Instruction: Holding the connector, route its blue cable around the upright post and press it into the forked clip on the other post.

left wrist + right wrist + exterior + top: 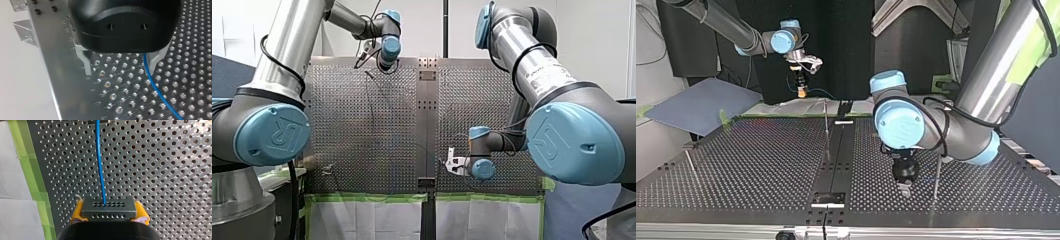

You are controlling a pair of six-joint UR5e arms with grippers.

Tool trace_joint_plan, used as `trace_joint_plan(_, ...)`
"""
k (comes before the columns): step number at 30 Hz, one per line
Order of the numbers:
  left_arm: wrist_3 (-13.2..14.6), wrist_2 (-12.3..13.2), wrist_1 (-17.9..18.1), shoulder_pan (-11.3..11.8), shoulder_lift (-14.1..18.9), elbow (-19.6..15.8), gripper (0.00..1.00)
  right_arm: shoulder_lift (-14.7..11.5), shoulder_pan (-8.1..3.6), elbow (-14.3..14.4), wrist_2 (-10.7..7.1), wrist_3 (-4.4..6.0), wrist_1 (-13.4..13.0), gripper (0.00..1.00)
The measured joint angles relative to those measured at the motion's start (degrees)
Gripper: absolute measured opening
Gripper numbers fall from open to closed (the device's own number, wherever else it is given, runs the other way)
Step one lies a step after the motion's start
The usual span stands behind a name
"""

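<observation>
the connector [108, 206], a dark block with rows of small holes, sits clamped between the yellow pads [141, 211] of my right gripper [109, 214], which is closed firmly on its two sides. the blue cable [100, 165] leaves the connector's face and runs straight ahead of the gripper over the perforated table [162, 170], near the strip of green tape [30, 170] along the table's edge. in the top view this gripper hangs raised above the table's far edge, at the view's left.

my left gripper [120, 65] hovers low over the table with its metal fingers [86, 63] spread wide and nothing held between them. the cable passes just inside one finger and curves away across the holes; i cannot tell whether it touches that finger. in the top view my left gripper is near the table's near edge, with a thin upright post [937, 177] just beside it and another thin post [826, 130] standing well apart near the middle strip.
</observation>
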Motion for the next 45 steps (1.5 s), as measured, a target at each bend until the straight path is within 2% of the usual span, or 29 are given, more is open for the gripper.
trace_joint_plan(8,-0.2,0.7,3.1,0.6,-0.2,-3.9,0.99,0.1,0.01,0.0,0.00,-0.08,0.1,0.00)
trace_joint_plan(11,-0.4,0.7,3.1,0.9,-0.8,-4.9,0.99,0.1,0.01,0.0,0.00,-0.08,0.1,0.00)
trace_joint_plan(17,-0.3,-1.1,2.5,0.6,-3.4,-5.4,0.99,0.1,0.05,0.0,0.00,-0.09,0.2,0.00)
trace_joint_plan(22,0.0,-2.1,2.4,0.4,-4.1,-5.5,0.99,0.2,0.07,0.0,0.00,-0.08,0.2,0.00)
trace_joint_plan(27,1.3,-3.3,2.5,0.2,-4.2,-5.9,0.99,0.2,0.01,0.0,0.00,-0.08,0.1,0.00)
trace_joint_plan(35,5.4,-6.0,4.3,-0.8,-4.2,-8.7,0.99,0.3,-0.15,0.0,0.00,-0.08,0.1,0.00)
trace_joint_plan(39,7.2,-6.7,6.1,-1.5,-4.3,-10.3,0.99,0.3,-0.14,0.0,0.00,-0.08,0.1,0.00)
trace_joint_plan(45,8.5,-7.1,6.9,-2.2,-4.3,-11.2,0.99,0.3,-0.02,0.0,0.00,-0.08,0.2,0.00)
